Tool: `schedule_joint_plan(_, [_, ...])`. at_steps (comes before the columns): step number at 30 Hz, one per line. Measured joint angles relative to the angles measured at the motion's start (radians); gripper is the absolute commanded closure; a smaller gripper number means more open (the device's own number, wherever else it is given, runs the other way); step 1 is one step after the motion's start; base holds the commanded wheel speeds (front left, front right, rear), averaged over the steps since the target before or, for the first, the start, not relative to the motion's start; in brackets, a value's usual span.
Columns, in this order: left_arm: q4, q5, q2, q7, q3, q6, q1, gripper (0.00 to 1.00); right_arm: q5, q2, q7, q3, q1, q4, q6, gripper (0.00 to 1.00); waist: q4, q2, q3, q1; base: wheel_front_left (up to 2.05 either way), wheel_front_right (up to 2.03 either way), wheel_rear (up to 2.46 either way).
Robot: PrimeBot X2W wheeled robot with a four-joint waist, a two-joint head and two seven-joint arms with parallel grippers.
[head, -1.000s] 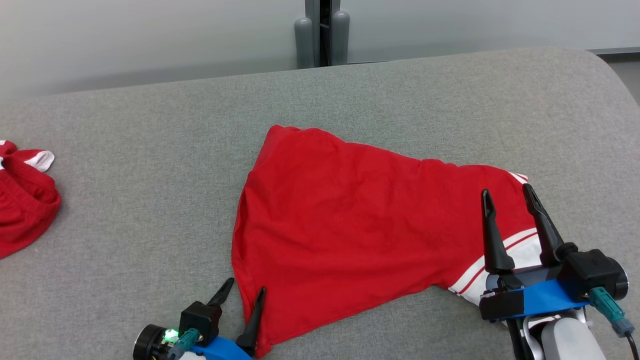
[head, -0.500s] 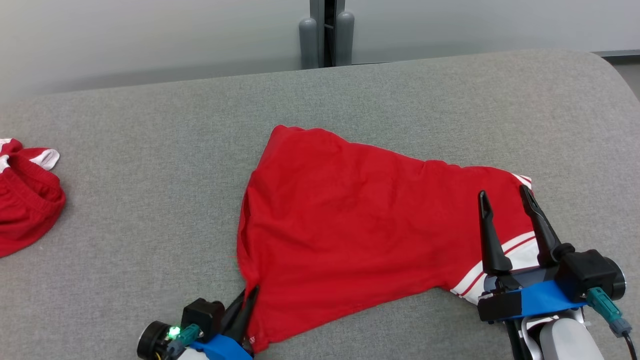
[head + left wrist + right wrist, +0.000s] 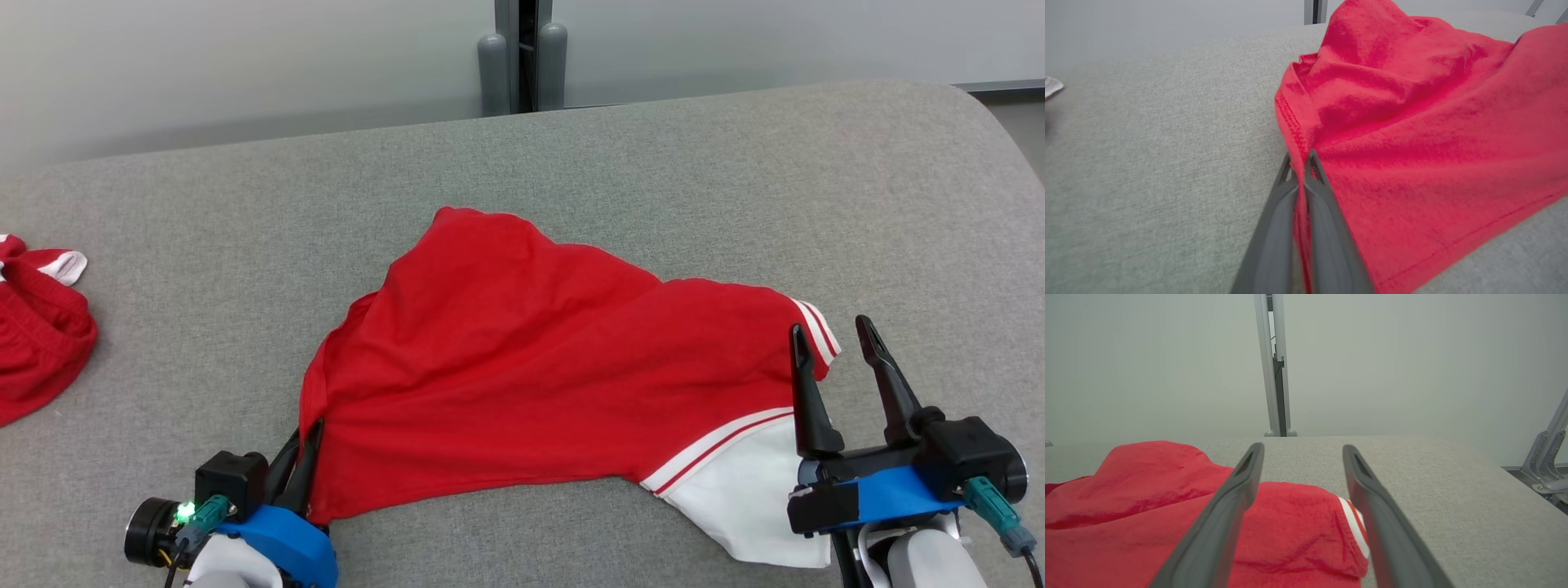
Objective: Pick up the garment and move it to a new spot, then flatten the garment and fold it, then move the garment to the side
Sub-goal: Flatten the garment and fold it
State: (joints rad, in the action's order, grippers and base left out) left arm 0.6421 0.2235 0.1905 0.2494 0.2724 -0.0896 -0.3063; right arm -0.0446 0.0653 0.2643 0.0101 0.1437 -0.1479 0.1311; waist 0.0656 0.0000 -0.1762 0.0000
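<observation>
- Pinching the garment [image 3: 522, 384] edge: left gripper [image 3: 304, 441] is clamped tight on the red hem [image 3: 1295, 122], and the wrist view shows cloth running down between its fingers.
- Right gripper [image 3: 830, 328] is spread wide and holds nothing. It hovers over the striped end [image 3: 816, 331], just beside the white panel [image 3: 751, 490].
- Garment lies mid-table [image 3: 653, 163], spread out but rumpled, with creases fanning from the left pinch. It looks slightly tented there.
- Step, my guess: getting a two-handed hold for the move or the flatten. One side is gripped, the other not yet.
- Doing it well: bring the right gripper down onto the striped edge, catch every layer there and close fully before any pull.
- Then lift both ends together and level, and draw them apart gently until the creases go. A one-sided drag would likely just bunch the cloth.
- Bite deep enough on the hem, since thin jersey probably slips from narrow fingertips.
- Set it down flat, with the white panel not tucked under.
- Steer clear of the second red garment [image 3: 37, 343] at far left, which is well apart from this one.
</observation>
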Motion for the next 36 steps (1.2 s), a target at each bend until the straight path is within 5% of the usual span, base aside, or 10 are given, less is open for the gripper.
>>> schedule_joint_plan(1, [-0.001,0.003,0.0,0.0,0.0,0.002,0.0,0.0,-0.001,0.0,0.0,0.0,0.0,-0.001,0.0,0.0,0.001,0.0,0.0,0.0,0.0,0.0,0.0])
schedule_joint_plan(7, [-0.053,0.006,-0.014,0.009,-0.019,0.027,0.002,0.0,-0.001,-0.001,0.0,0.009,-0.001,-0.006,0.0,0.0,0.001,0.0,0.01,0.0,0.0,0.0,0.0])
schedule_joint_plan(18, [-0.353,-0.029,-0.045,0.013,-0.168,0.078,0.068,0.0,0.001,0.001,0.0,0.021,-0.008,0.0,0.0,0.0,-0.012,0.0,0.061,0.0,0.0,0.0,0.0])
schedule_joint_plan(36, [-0.418,-0.097,-0.097,0.013,-0.283,0.043,0.193,0.0,-0.001,-0.001,0.0,0.064,-0.109,0.007,0.0,0.0,-0.022,0.0,0.117,-0.0001,0.0,0.0,0.0])
